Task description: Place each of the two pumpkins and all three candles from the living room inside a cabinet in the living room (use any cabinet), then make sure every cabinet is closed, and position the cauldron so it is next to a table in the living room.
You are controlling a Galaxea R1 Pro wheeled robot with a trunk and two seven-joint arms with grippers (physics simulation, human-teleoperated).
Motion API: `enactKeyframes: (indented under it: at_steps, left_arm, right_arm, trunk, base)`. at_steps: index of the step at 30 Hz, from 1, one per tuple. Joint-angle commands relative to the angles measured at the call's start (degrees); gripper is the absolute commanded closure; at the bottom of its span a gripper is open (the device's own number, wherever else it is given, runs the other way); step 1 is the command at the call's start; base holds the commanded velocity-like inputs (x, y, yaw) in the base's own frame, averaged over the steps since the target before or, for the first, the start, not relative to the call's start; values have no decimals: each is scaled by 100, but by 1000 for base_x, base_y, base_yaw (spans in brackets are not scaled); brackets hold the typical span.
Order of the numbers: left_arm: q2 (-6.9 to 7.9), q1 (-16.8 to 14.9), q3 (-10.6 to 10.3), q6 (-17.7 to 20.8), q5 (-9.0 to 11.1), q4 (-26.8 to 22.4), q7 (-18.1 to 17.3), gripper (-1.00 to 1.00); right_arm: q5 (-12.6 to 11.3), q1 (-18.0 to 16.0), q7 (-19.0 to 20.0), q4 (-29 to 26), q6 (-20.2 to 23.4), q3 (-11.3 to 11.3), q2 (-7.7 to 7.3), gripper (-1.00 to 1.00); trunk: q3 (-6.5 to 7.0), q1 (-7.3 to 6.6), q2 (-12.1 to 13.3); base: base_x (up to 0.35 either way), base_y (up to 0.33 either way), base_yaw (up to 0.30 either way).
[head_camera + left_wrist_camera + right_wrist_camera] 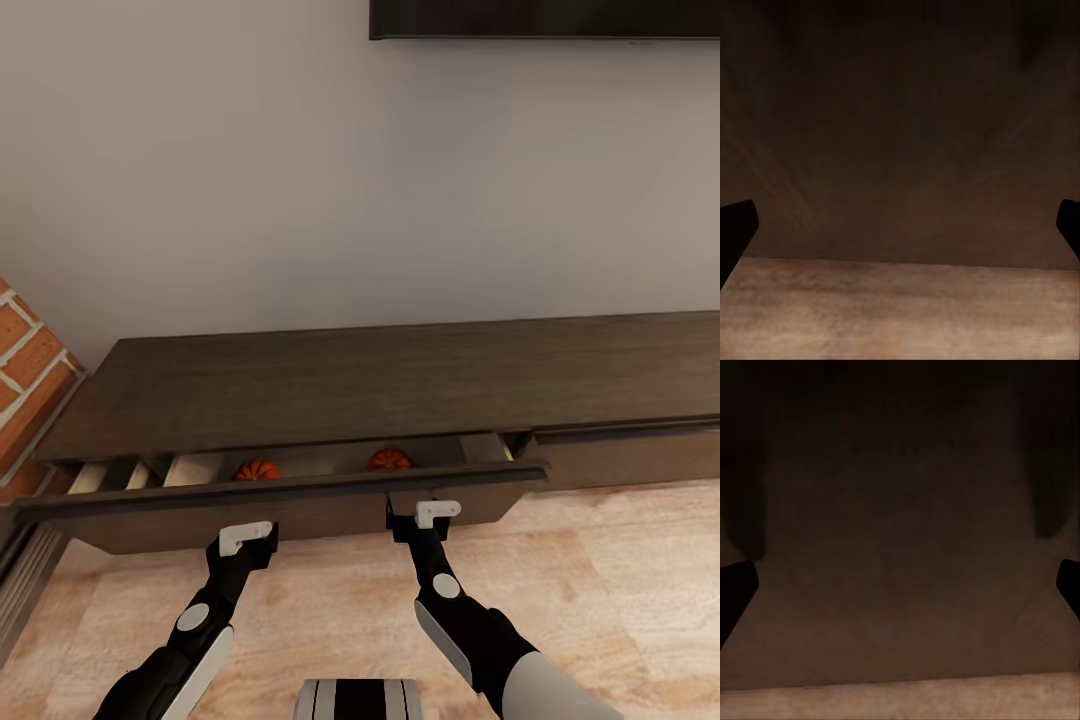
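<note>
- a pale grey wall point(300, 180) fills the upper part of the head view, with the bottom edge of a dark screen point(545, 20) mounted near the top right and a strip of red brick point(30, 370) at the left edge.
- the floor point(620, 580) is light wood planking.
- the cabinet point(400, 385), long, low and dark brown, runs along the foot of the wall from the brick to the right edge of the view.
- its left drawer point(290, 487) is pulled partly out, showing a narrow strip of pale beige lining.
- two orange pumpkins sit inside that drawer, well apart: the left pumpkin point(258, 469) near the drawer's middle, the right pumpkin point(389, 459) further right, both partly hidden by the drawer's front edge.
- the left gripper point(247, 537) is just in front of the drawer's dark front panel, below the left pumpkin; in the left wrist view point(900, 225) its dark fingertips point(736, 232) sit at the far edges, spread wide, with nothing between them but the panel and floor.
- the right gripper point(436, 512) is up against the drawer front, below and to the right of the right pumpkin; in the right wrist view point(900, 585) its fingertips point(736, 592) are likewise spread wide and empty, very close to the dark wood.
</note>
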Motion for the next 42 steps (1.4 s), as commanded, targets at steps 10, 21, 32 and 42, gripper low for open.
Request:
enactKeyframes:
  at_steps: [10,21,32,42]
  left_arm:
    - [15,-3,-29,-22,58,-4,45,-100]
    - [17,-4,-24,-22,58,-4,45,-100]
    - [16,-4,-21,-16,58,-4,45,-100]
    - [17,-4,-22,-22,58,-4,45,-100]
  right_arm:
    - [-62,-10,-38,2,-45,32,1,-100]
    - [-63,-10,-38,2,-45,32,1,-100]
    - [-63,-12,-38,-6,-45,32,-2,-100]
    - [-61,-10,-38,-5,-45,32,-4,-100]
  trunk:
    - [-4,1,-2]
    - [-4,1,-2]
    - [-4,1,-2]
    - [-4,1,-2]
  base:
    - [132,0,0]
    - [61,0,0]
    - [74,0,0]
    - [15,0,0]
